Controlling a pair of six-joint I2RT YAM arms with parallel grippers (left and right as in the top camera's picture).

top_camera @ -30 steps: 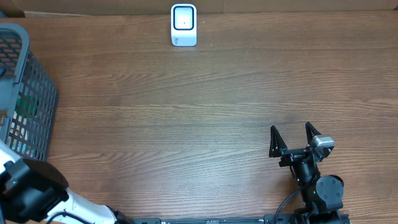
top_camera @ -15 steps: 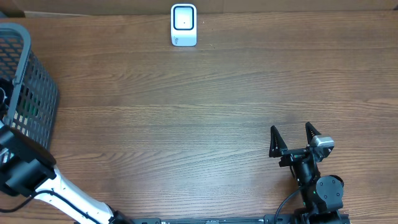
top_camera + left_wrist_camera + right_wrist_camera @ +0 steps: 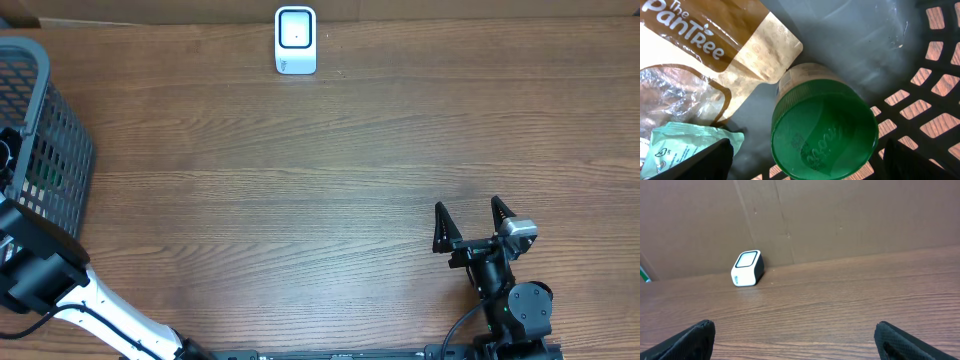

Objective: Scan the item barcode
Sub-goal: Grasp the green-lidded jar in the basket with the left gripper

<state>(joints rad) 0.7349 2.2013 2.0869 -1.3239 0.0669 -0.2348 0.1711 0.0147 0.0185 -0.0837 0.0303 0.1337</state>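
Note:
Inside the grey mesh basket (image 3: 60, 130) stands a jar with a green lid (image 3: 824, 134) and a cream label. My left gripper (image 3: 812, 161) hangs over it, open. Its dark fingers (image 3: 702, 161) sit on either side of the lid with a gap on each side, and no barcode shows. The white scanner (image 3: 295, 40) stands at the table's far edge and also appears in the right wrist view as the scanner (image 3: 747, 268). My right gripper (image 3: 470, 222) rests open near the front right, over bare wood, holding nothing.
Beside the jar in the basket lie a brown and cream "The PanTree" pouch (image 3: 715, 50) and a pale green packet (image 3: 682, 145). The basket's walls (image 3: 935, 75) close in around the left gripper. A brown cardboard wall (image 3: 840, 215) backs the table.
My left arm has swung up along the left edge and reached deeper into the basket, which shifted slightly. The right arm has not moved.

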